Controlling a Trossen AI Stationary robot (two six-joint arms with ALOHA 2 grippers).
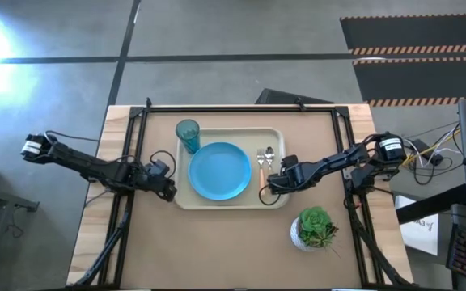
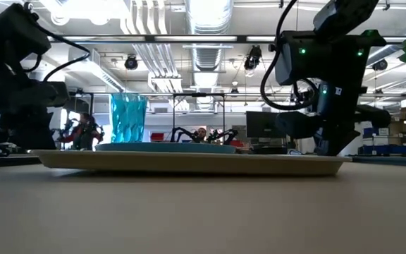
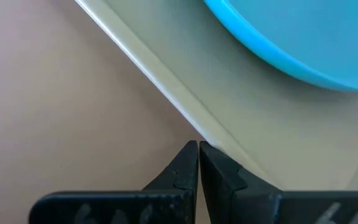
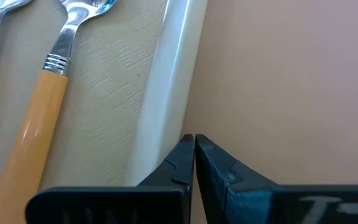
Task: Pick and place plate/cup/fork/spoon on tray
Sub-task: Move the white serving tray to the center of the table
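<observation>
The high view looks straight down; the low view looks level across the table. Both wrist views closely face the tray (image 1: 275, 135) rim.

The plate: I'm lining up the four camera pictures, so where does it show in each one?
High view: the plate lies mid-tray, centre of picture.
Low view: a thin blue edge above the tray's rim, left of centre.
Left wrist view: its blue curve fills the upper right corner.
Right wrist view: not in it.
Shared landmark: the tray, whose cream rim runs through all four views.
</observation>
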